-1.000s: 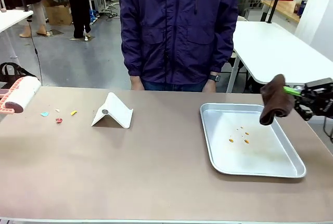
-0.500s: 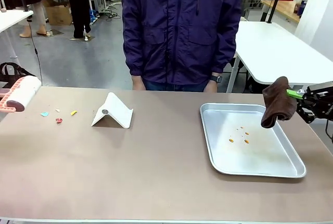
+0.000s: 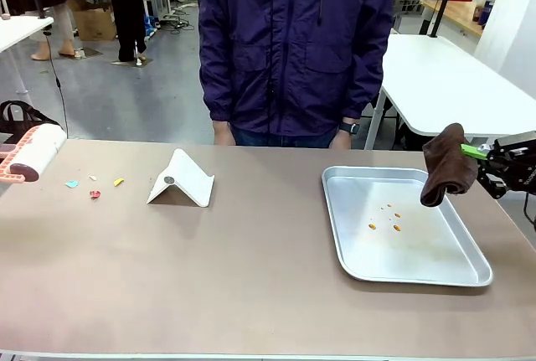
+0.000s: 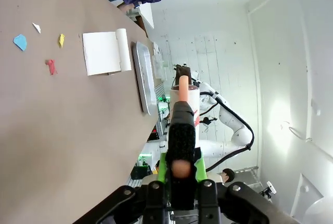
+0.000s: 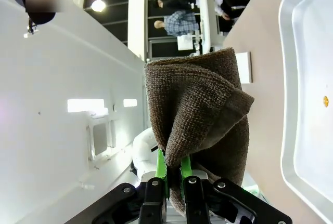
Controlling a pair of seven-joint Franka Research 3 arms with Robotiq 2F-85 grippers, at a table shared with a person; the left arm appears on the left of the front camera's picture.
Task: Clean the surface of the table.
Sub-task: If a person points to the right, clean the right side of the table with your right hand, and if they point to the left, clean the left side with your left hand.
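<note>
The taupe-brown table [image 3: 251,260] carries a few coloured paper scraps [image 3: 95,193] near its far left. At the left edge hangs a lint roller [image 3: 33,150] with a white roll and a pink handle. My left gripper [image 4: 181,169] is shut on that handle [image 4: 182,86], above the table [image 4: 62,130]. At the right edge, my right gripper [image 3: 471,151] is shut on a brown cloth [image 3: 444,168]. The cloth hangs over the right rim of a silver tray [image 3: 402,273]. In the right wrist view the cloth [image 5: 203,115] bunches above the green pads of my right gripper [image 5: 174,174].
A white folded card stand [image 3: 182,179] sits left of centre. The tray holds a few orange crumbs [image 3: 396,227]. A person in a purple jacket [image 3: 293,43] stands at the far edge, hands down. White-topped tables stand behind at right.
My right gripper and the cloth have shifted slightly right. The lint roller has stayed in place. The person has stepped slightly right.
</note>
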